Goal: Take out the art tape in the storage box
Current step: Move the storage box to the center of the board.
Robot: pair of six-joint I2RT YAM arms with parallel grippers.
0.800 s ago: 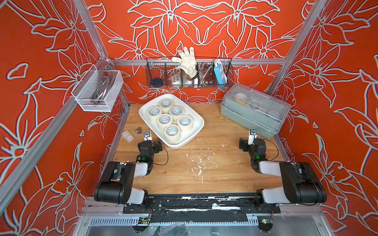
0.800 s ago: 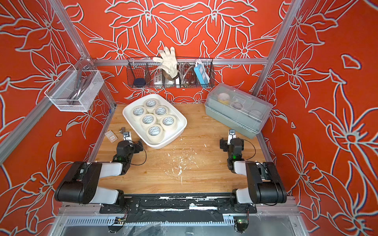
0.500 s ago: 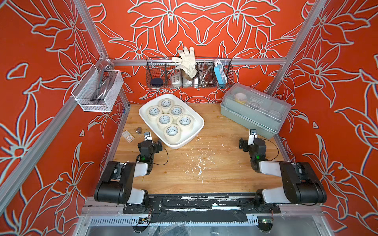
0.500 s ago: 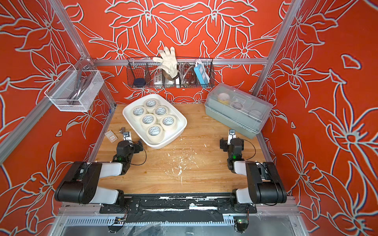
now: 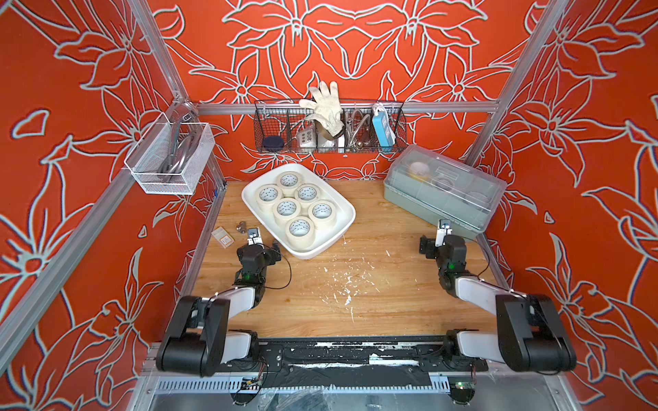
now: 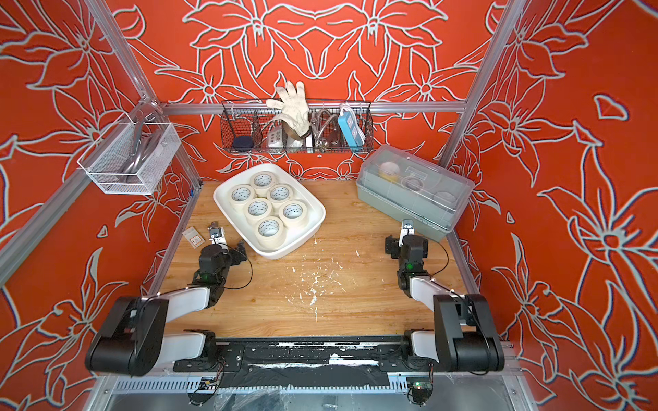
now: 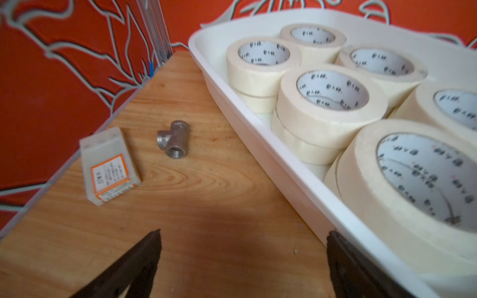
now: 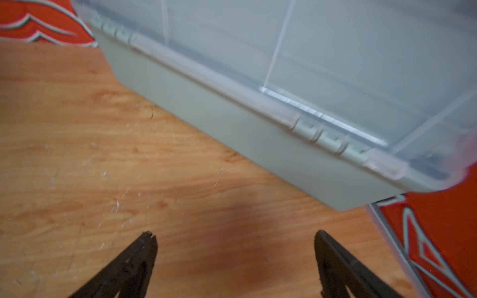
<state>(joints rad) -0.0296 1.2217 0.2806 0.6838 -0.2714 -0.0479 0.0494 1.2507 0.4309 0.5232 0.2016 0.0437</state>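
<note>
The tape (image 5: 299, 242) is cream masking tape in wide rings, each with a white core printed with small dark marks. In both top views six rolls of tape (image 6: 269, 242) show from above, packed close together. The left wrist view shows the tape (image 7: 322, 126) stacked, with more rolls beneath the top ones. It fills the box (image 5: 333, 240), a shallow, glossy white tub with rounded corners and no lid. This box (image 6: 302, 239) sits askew on the wooden surface (image 5: 374, 302), in the upper middle of the frame, a little left of centre.

The left gripper (image 5: 264, 241) lies at the box's lower left, just beside its near wall, spread wide with nothing in it. In the wrist view of the left gripper (image 7: 244, 233), one finger stands before the rim of the box (image 7: 258, 129); whether they touch cannot be told. The nearest roll sits just up and right of it. The right gripper (image 5: 434, 236) is at the right of the frame, well apart from the tape and near the grey box (image 5: 445, 194). Its wrist view shows the right gripper (image 8: 235, 234) spread wide and empty too.
</note>
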